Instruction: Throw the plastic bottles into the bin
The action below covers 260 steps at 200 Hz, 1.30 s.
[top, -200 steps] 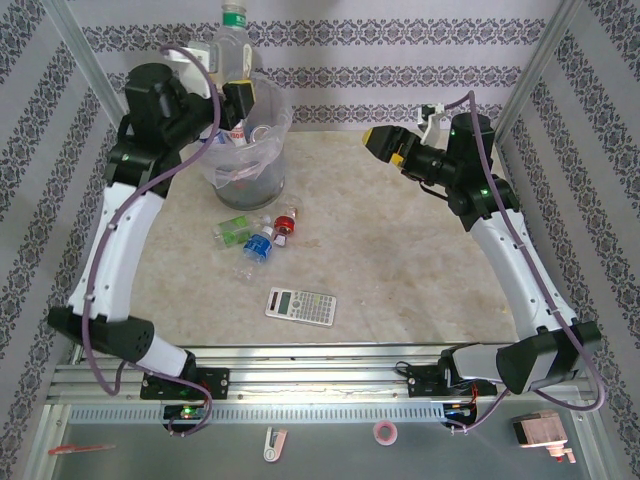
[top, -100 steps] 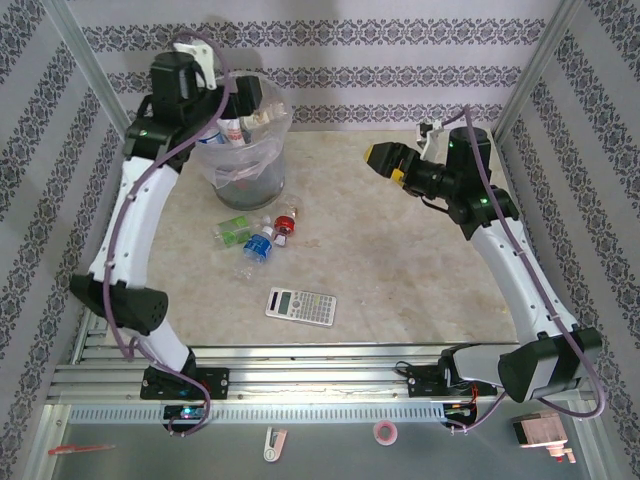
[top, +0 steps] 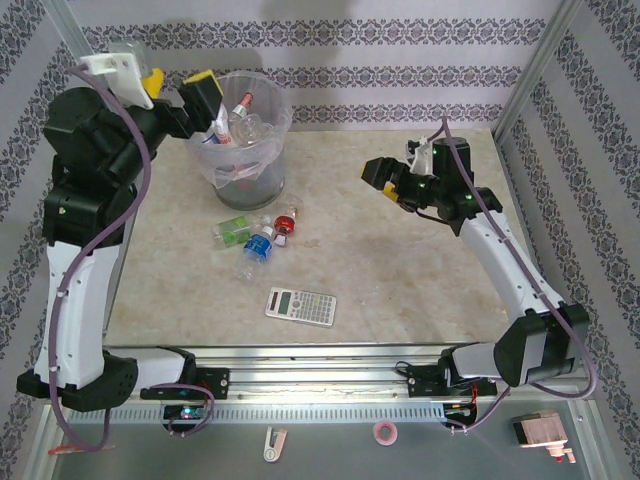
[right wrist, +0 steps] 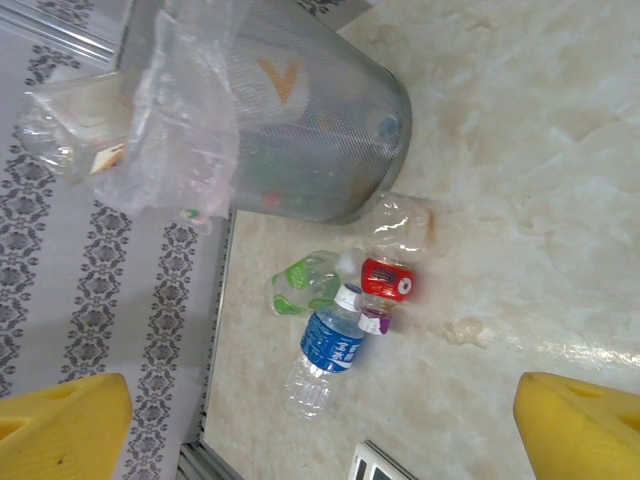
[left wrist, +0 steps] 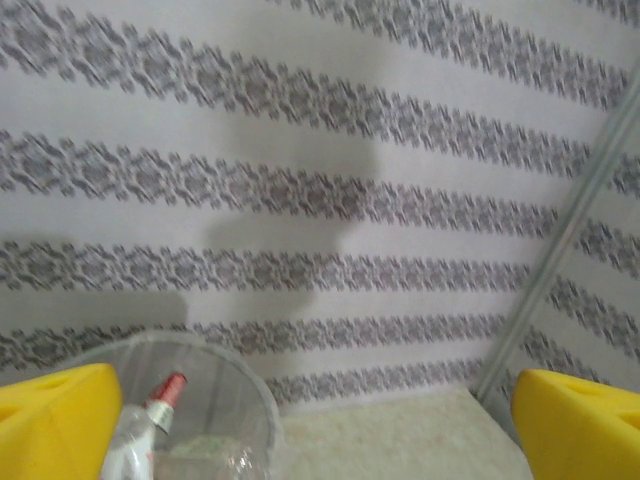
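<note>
Widest of all is the pale marbled counter (top: 420,290). At its far left corner stands the bin (top: 240,165), bag-lined, with plastic bottles (top: 248,125) heaped inside. Through the grey wall and crinkled liner I cannot count them. The left tool (top: 177,88) hangs high beside the bin's rim, yellow pads spread wide with nothing between them. In its wrist camera the rim is cut off at the bottom edge, and a red-capped bottle (left wrist: 165,395) pokes up. The right tool (top: 388,180) hovers over the counter, well apart from the bin, jaws wide and empty. The calculator (top: 301,305) lies nearer the front. Just before the bin lie a green-labelled bottle (top: 232,229), a blue-labelled bottle (top: 258,246) and a red-labelled bottle (top: 286,222), huddled close; whether they touch is hard to tell.
</note>
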Motion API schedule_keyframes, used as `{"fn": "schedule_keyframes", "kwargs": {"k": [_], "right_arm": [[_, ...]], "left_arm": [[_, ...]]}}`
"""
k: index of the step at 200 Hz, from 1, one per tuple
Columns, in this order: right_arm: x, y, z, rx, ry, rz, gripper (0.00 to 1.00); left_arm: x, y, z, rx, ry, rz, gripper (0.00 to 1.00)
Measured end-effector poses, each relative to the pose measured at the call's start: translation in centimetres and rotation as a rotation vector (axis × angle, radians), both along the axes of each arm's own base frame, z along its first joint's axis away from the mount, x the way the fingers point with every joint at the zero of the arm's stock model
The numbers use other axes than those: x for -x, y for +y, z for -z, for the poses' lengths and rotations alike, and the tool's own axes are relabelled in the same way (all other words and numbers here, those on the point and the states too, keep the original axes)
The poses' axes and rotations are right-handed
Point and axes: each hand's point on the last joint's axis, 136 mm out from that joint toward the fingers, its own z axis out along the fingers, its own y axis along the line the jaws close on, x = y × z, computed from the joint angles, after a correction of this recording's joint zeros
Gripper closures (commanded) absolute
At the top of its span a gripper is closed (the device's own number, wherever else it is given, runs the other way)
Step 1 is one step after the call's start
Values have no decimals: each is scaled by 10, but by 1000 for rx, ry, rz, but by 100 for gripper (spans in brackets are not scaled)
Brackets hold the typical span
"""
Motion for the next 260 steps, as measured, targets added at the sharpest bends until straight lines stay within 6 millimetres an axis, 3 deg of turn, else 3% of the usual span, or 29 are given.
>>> {"fn": "schedule_keyframes", "kwargs": {"k": [18,39,65,92,135,169,212,260], "right_arm": [[1,1,4,8,15,1,2],[2,1,6,15,21,1,2],[2,0,8,19,27,4,2],[3,-1,10,24,32,10,2],[8,0,13,32,45,9,2],[12,-1,9,31,33,9,2],[18,-3,2,26,11,10,2],[28,-5,-15,17,-37,12,2]], "left_arm": [[-8,-15,37,-32,95,70,0],[-12,-35,94,-76,241,150,0],[0,-63,160,-140,411,249,1],[14,-81,210,-198,534,308,3],[14,-91,262,-270,682,313,4],[-2,-104,312,-327,810,294,4],[-29,-107,377,-395,973,210,5],[-67,-117,404,-420,1027,151,5]]}}
